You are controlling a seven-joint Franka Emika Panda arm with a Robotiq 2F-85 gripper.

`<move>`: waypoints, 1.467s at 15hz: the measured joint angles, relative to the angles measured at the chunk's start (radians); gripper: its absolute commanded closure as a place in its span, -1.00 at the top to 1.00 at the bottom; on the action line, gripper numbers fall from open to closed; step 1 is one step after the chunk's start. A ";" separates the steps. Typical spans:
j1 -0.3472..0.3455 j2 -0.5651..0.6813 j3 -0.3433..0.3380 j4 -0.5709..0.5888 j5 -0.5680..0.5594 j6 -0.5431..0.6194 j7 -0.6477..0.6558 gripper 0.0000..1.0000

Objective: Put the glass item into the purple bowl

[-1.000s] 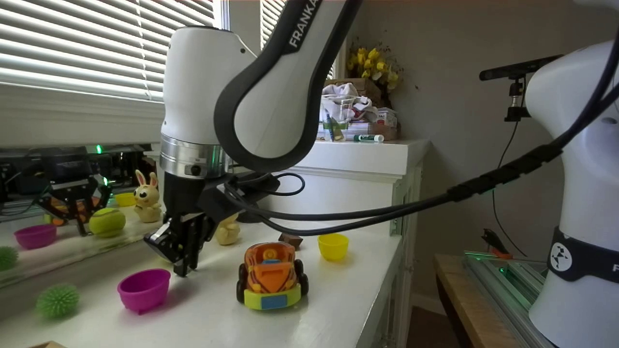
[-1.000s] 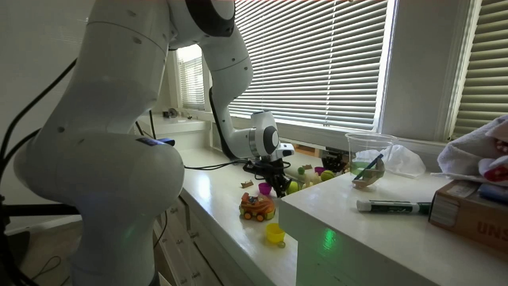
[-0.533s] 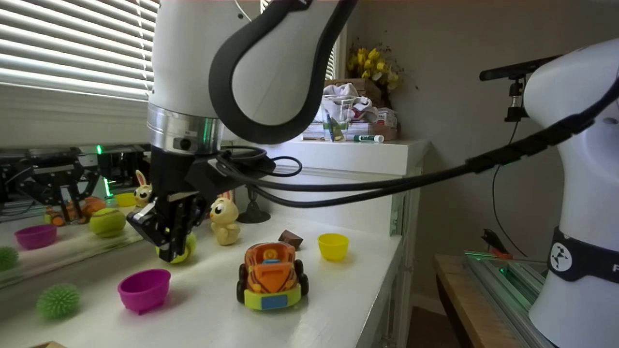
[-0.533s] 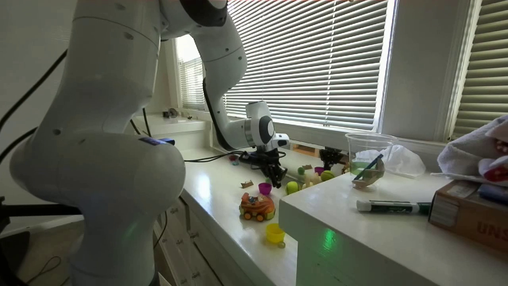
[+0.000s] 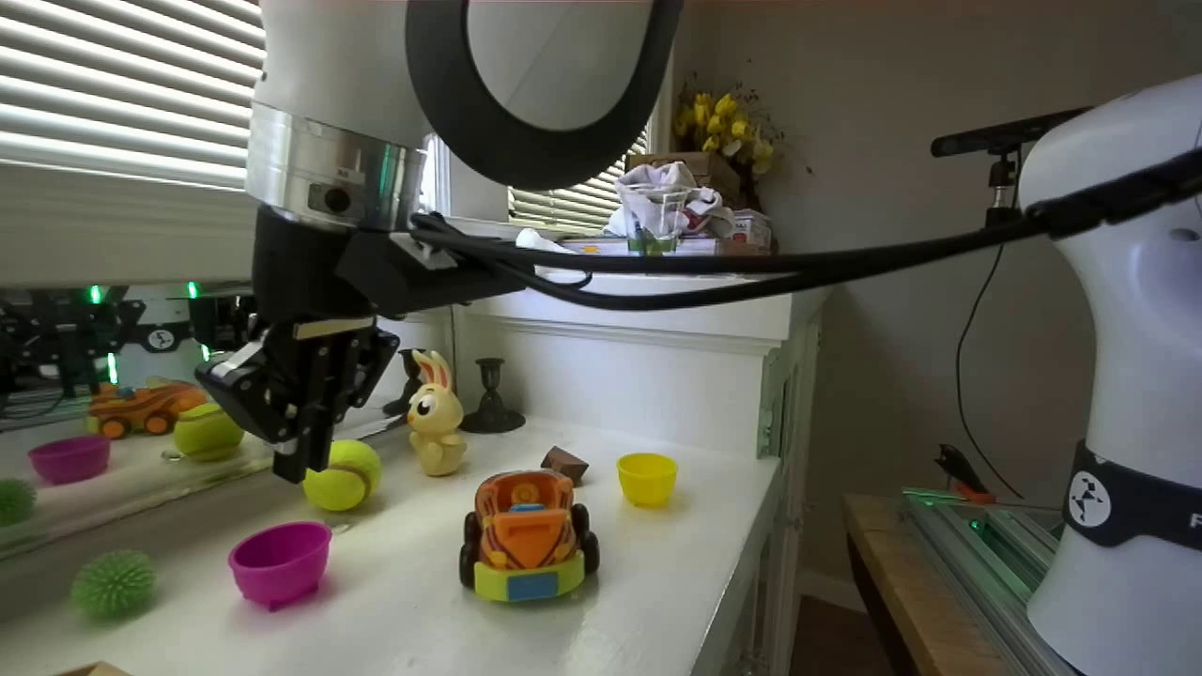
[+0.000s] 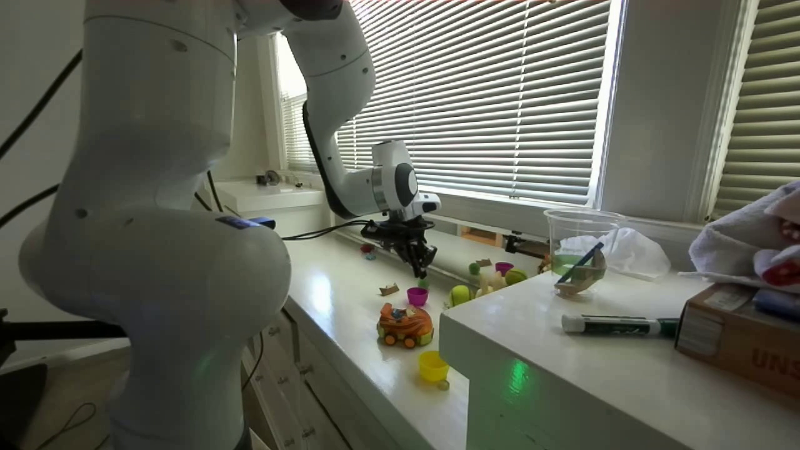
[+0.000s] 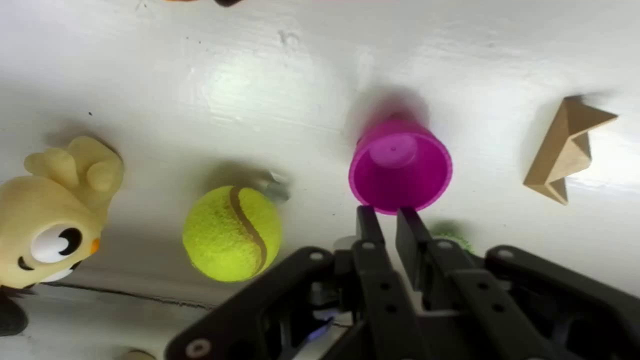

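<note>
Holds gripper (image 7: 388,212), spread to a narrow gap, above white countertop (image 7: 290,105) near purple bowl (image 7: 431,167), with clear glass item (image 7: 276,189) just beside yellow-green tennis ball (image 7: 225,240).

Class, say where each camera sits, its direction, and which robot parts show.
An exterior view: by the white counter, facing a raised white ledge; white arm, black gripper show.
An exterior view: near that ledge, facing white window blinds; arm large, gripper small.
Wrist view: above the round purple plastic bowl, facing down; gripper at bottom.
All views share that bowl.
</note>
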 measured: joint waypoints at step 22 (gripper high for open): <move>-0.119 0.010 0.056 -0.002 -0.002 0.089 0.063 1.00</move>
